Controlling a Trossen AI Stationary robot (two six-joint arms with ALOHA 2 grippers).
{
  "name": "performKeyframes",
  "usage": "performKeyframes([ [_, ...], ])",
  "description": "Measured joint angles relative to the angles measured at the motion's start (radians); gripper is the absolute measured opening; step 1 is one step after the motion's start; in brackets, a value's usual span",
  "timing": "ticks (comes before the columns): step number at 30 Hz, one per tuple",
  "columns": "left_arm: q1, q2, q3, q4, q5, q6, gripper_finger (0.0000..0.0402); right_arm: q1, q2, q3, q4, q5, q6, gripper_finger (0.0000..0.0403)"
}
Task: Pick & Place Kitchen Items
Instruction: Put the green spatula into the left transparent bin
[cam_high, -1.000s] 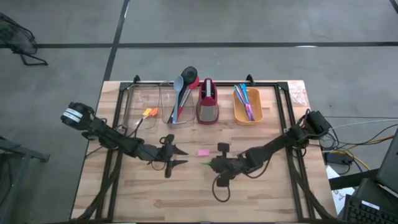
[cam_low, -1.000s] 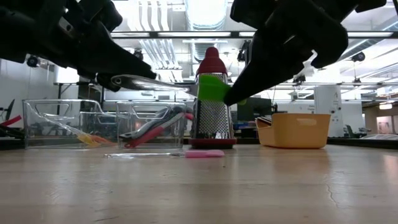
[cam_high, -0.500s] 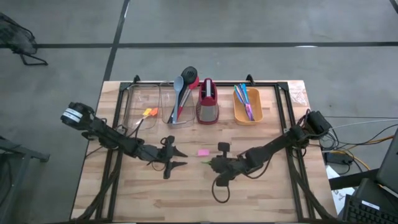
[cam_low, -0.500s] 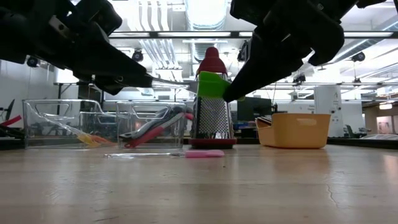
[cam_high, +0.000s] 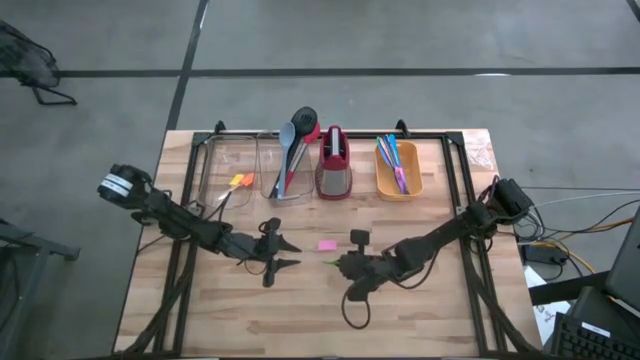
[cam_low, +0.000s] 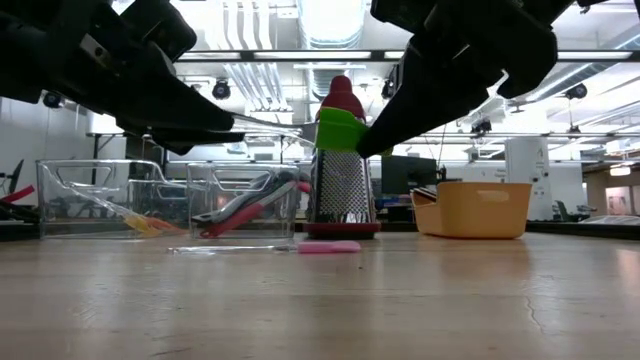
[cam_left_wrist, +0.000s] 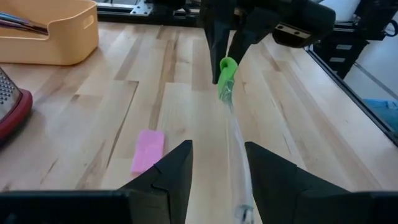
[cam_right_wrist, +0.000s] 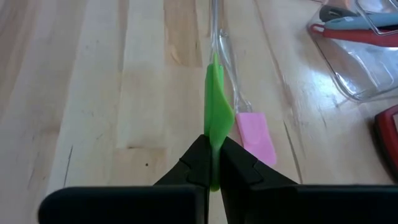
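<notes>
No readable writing shows; the right gripper (cam_right_wrist: 212, 163) pinches a green spatula (cam_right_wrist: 217, 121) above the worktop (cam_right_wrist: 93, 93), the left gripper (cam_left_wrist: 217, 163) gaping around its clear handle (cam_left_wrist: 236, 155).

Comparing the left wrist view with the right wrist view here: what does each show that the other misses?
Only the left wrist view shows the orange bin and the open left gripper around the clear handle. Only the right wrist view shows the clear bin of spoons. Both share the pink spatula on the table.
</notes>
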Motion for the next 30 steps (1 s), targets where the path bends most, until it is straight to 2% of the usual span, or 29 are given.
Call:
performKeyframes([
  [5, 0.000, 0.000, 0.002, 0.002, 0.001, 0.001, 0.0149, -0.001, 0.000, 0.000, 0.000, 0.000, 0.000, 0.0013],
  [9, 0.000, 0.000, 0.002, 0.001, 0.002, 0.002, 0.0133, 0.000, 0.000, 0.000, 0.000, 0.000, 0.000, 0.0013],
  [21, 0.000, 0.000, 0.002, 0.001, 0.026, 0.058, 0.0017, 0.000, 0.000, -0.001, 0.000, -0.001, 0.005, 0.0013],
  [25, 0.000, 0.000, 0.002, 0.009, 0.026, 0.081, 0.0018, 0.000, 0.000, -0.001, 0.000, -0.001, 0.006, 0.0016],
  [30, 0.000, 0.000, 0.002, 0.025, 0.026, 0.093, 0.0027, -0.001, 0.000, -0.001, 0.000, -0.001, 0.030, 0.0043],
])
